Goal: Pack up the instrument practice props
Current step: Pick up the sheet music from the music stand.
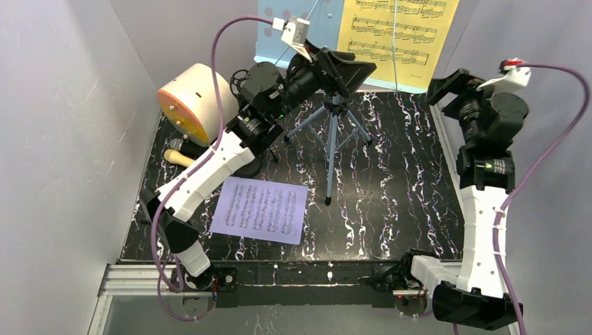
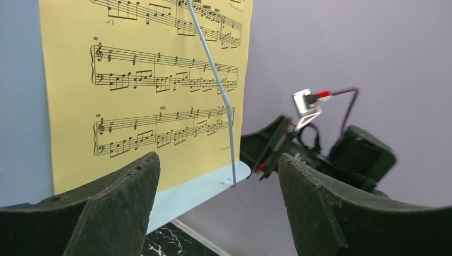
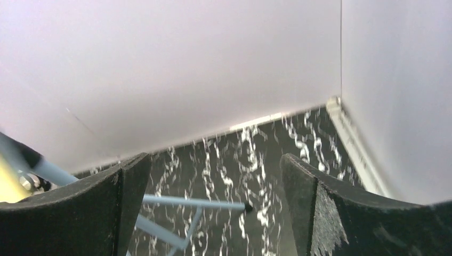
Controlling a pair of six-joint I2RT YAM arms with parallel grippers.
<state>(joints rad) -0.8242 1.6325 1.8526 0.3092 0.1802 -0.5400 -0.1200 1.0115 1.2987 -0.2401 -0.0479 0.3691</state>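
RACK-SIDE REACH: The left gripper, jaws spread wide and holding nothing, hovers at the 12 o'clock edge of the black marbled table. It is raised level with the blue music rack, which stands there on its tripod legs. The yellow score sheet stands upright on the rack, its bottom edge resting on the rack's pale blue shelf.

In the left wrist view the printed staves fill the space beyond the two black fingers. A thin wire retainer slants across the paper down to the shelf. The fingertips do not touch the paper.

The right gripper, at about 2 o'clock near the table's far right corner, is likewise spread and empty. It points level toward the wall above the marbled surface, and the capped end of one blue tripod leg shows between its fingers, lower down on the table.

The lavender score sheet lies flat at about 7 o'clock, near the front edge and apart from the tripod. A cream cylinder with an orange face rests on its side at 10 o'clock. The cream microphone lies just below it at 9 o'clock, beside the left arm.
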